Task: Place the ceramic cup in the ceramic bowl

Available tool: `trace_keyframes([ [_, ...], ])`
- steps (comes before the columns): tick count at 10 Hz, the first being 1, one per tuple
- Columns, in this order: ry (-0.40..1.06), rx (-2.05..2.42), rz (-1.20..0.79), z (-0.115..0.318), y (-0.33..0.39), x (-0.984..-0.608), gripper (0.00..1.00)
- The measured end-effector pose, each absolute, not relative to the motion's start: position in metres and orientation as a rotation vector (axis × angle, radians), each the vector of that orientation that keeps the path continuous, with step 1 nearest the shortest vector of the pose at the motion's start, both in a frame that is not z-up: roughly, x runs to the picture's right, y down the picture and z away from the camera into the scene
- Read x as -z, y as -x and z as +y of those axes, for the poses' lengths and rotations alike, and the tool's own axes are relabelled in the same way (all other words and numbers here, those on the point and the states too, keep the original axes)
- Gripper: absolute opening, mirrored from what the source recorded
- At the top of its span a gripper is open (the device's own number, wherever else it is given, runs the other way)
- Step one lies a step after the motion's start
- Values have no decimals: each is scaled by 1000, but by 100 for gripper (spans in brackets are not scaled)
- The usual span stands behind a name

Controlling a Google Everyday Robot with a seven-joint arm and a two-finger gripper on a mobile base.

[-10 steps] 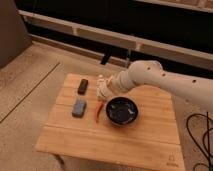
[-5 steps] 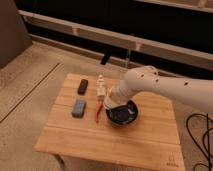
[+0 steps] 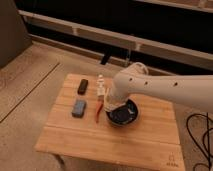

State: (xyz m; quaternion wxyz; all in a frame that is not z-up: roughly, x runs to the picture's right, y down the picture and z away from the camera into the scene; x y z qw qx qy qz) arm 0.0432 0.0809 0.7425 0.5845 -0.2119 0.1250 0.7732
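Observation:
The ceramic bowl, wide and black, sits right of centre on the wooden table. My white arm reaches in from the right and bends down over it. The gripper hangs at the bowl's left rim, mostly covered by the wrist. A pale cream patch shows at the gripper's tip. It could be the ceramic cup, but I cannot make it out for sure. No cup stands anywhere else on the table.
Left of the bowl lie a thin red stick, a grey-blue block and a small black object. A white bottle stands by the arm. Cables lie on the floor to the right.
The arm's end has swung from beside the white bottle, right and down, to the bowl's left rim. The view has not shifted.

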Motion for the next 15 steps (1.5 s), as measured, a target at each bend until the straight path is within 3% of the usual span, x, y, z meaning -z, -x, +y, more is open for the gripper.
trace_keyframes([
  [5, 391, -1688, 286, 69, -72, -779, 80],
  [15, 461, -1762, 293, 102, -96, -815, 80],
])
